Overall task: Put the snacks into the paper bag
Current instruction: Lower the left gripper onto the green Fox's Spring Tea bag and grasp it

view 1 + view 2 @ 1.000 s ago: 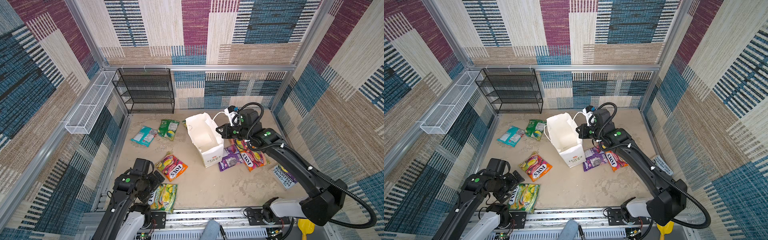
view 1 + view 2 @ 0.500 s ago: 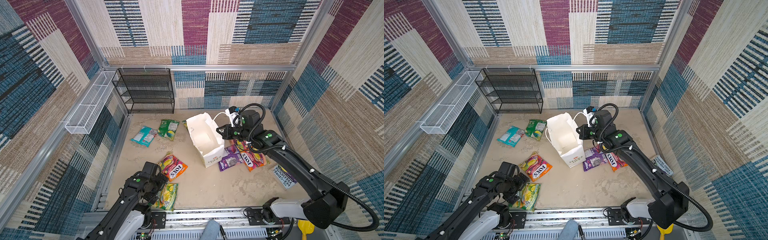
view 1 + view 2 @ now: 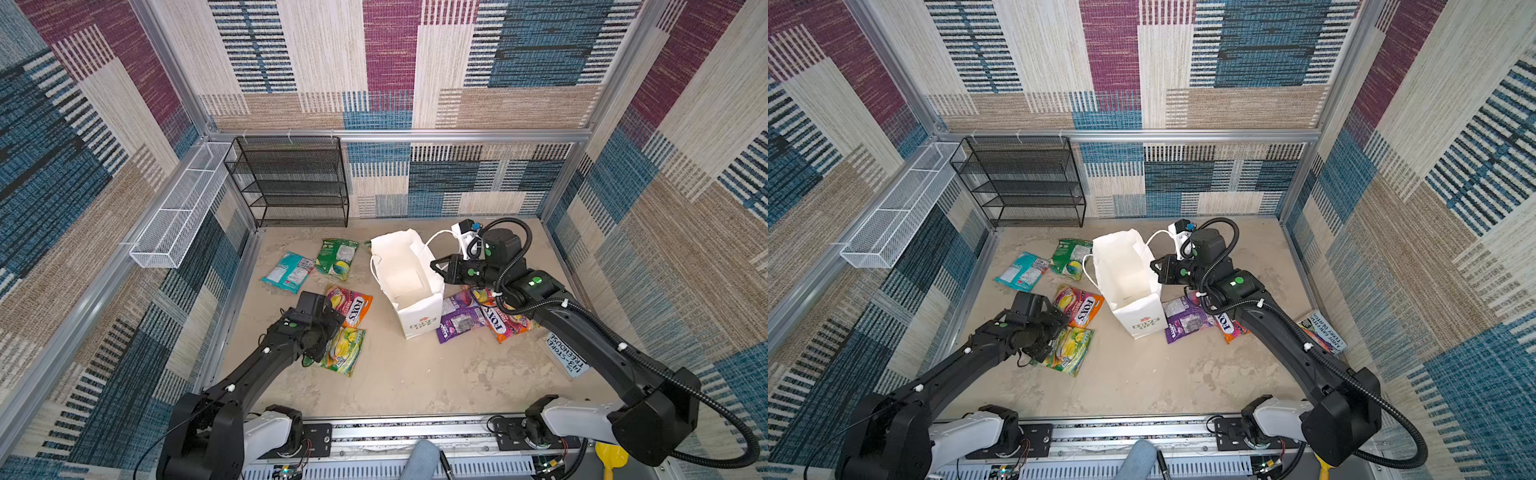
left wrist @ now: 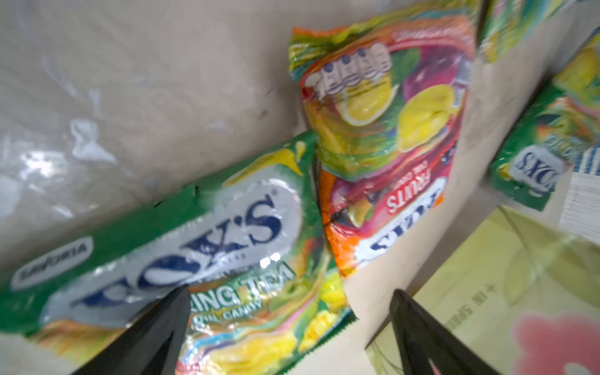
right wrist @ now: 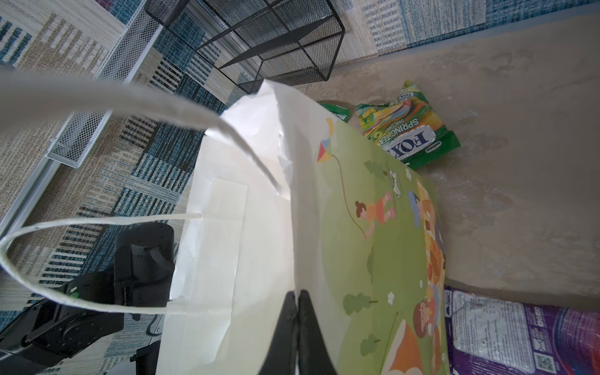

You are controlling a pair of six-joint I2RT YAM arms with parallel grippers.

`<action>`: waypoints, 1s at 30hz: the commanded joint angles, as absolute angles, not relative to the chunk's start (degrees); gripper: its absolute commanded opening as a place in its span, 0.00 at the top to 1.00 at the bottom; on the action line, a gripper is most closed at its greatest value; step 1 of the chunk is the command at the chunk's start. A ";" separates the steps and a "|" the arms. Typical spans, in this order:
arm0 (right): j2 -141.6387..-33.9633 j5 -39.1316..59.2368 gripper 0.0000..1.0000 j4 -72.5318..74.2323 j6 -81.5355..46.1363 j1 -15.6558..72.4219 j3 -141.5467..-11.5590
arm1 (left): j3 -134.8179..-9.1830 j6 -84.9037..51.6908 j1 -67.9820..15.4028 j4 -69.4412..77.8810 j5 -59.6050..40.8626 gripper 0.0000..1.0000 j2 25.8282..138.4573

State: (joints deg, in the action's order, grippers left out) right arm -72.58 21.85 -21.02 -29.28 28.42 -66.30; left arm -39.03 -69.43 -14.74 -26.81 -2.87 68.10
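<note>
Taking the paper bag [image 3: 422, 320] as dial centre, twelve toward the back wall: the bag is standing upright mid-floor.

- **Ten o'clock:** the inner rear packet [image 3: 337, 257] is lying near the bag, with the outer rear packet [image 3: 289, 272] just beside it on the left.
- **Eight o'clock:** the left middle packet [image 3: 351, 305] is lying flat, and the left front packet [image 3: 343, 351] is touching its near edge. The left gripper [image 4: 289, 292] is hanging above the latter.
- **Four o'clock:** the right inner packet [image 3: 459, 318] is lying against the bag's base, with the right outer packet [image 3: 505, 318] touching it. The book [image 3: 567, 353] is lying beyond them by the right wall.
- **Eleven o'clock:** the shelf rack [image 3: 291, 183] is standing against the back wall.
- **Two o'clock:** the right gripper [image 3: 436, 266] is pinching the bag's rim.

Black mesh shelf [image 3: 291, 183], white wire basket [image 3: 183, 208], book [image 3: 566, 356].
</note>
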 commanded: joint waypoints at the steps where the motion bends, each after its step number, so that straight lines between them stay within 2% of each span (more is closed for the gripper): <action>1: -71.76 20.21 1.00 -17.84 -29.58 28.51 -65.99 | -48.05 -61.80 -14.68 -41.43 3.37 0.01 69.71; 6: -72.01 19.65 1.00 -17.87 -29.34 28.49 -64.86 | -51.28 -59.67 -15.19 -52.18 5.00 0.01 64.87; 14: -73.07 20.73 1.00 -17.23 -29.62 28.52 -63.90 | -39.71 -66.59 -15.47 -51.34 0.70 0.01 50.70; 20: -71.54 20.44 1.00 -16.93 -29.62 28.56 -62.41 | -34.63 -68.15 -15.60 -43.17 -4.93 0.01 55.54; 26: -70.12 19.52 1.00 -15.44 -29.74 28.49 -59.96 | -32.39 -70.66 -16.39 -38.73 -5.59 0.00 59.71; 30: -70.22 20.18 1.00 -14.45 -30.16 28.54 -58.41 | -30.16 -72.84 -16.50 -36.30 -5.47 0.09 60.14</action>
